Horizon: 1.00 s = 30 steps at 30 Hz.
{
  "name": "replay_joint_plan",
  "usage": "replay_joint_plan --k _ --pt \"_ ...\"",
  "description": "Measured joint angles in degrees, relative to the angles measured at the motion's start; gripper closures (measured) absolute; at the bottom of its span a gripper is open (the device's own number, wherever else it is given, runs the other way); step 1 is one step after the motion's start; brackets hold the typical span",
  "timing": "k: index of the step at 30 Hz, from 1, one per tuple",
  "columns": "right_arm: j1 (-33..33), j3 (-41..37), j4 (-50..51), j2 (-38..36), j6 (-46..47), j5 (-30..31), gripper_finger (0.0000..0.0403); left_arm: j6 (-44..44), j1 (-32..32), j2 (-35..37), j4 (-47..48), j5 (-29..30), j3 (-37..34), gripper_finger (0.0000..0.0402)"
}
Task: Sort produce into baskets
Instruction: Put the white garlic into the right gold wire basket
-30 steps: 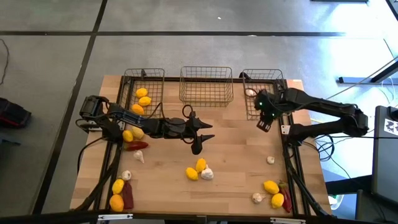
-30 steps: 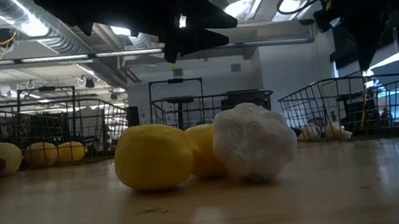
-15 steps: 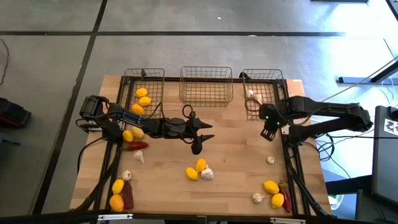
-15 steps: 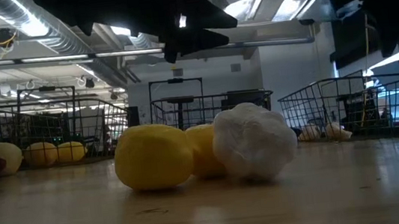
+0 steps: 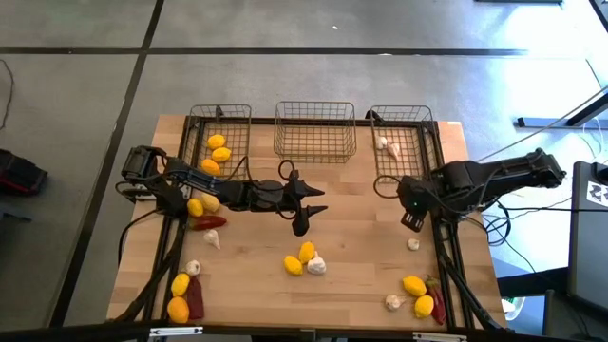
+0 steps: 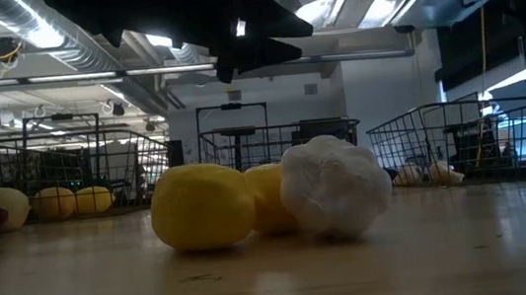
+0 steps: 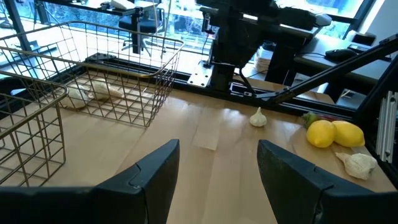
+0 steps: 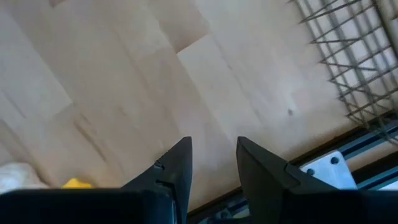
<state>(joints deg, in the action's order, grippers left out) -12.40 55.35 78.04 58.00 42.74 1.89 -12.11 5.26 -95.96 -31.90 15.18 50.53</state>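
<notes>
Three wire baskets stand along the far edge: the left basket holds lemons, the middle basket shows nothing inside, and the right basket holds garlic bulbs. Two lemons and a garlic bulb lie together at the table's middle. More lemons, garlic and chili peppers lie near the left edge and at the near right corner. My left gripper hovers open above the middle. My right gripper points down, open, over bare wood near the right basket, with nothing between its fingers.
A single garlic bulb lies just on the near side of my right gripper. The left wrist view shows that bulb, two lemons and another garlic bulb beyond its fingers. Bare wood lies between the middle pile and the baskets.
My right gripper has swung from above the right basket toward the table's near edge, turning at the wrist, and now hangs over bare wood in front of that basket. Its fingers stay apart as before. My left arm has kept still.
</notes>
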Motion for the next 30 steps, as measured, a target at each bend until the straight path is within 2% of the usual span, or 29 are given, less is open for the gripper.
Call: replay_joint_plan --k 15,30 --pt "-13.7 0.0 -0.2 0.0 9.5 0.0 0.0278 0.1 0.0 0.0 0.0 0.0 0.0 0.019" --pt "-24.5 0.0 -2.7 1.0 14.5 1.2 0.0278 0.7 0.0 0.0 0.0 0.0 0.0 0.019"
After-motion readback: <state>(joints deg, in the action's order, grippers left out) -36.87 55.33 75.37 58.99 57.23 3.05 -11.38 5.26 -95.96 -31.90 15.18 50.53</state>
